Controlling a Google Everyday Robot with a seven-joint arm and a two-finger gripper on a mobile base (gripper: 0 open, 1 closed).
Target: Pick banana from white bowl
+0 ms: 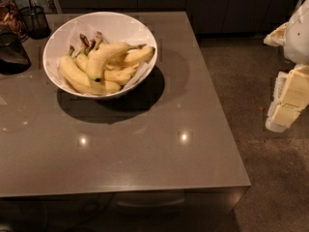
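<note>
The white bowl [118, 23] stands at the back left of the grey table [145, 144]. It holds a pile of several yellow bananas. The banana [102, 56], long and strongly curved, lies on top of the pile, with its brownish stem pointing right and its black tip pointing down toward the front. My gripper [288, 99] hangs at the far right of the view, off the table and over the floor, well away from the bowl. It holds nothing that I can see.
A dark wire-mesh cup [35, 19] and a dark container [12, 52] stand at the table's left back corner, next to the bowl. The table's right edge [222, 105] drops to a speckled floor [251, 81]. Dark cabinets run along the back.
</note>
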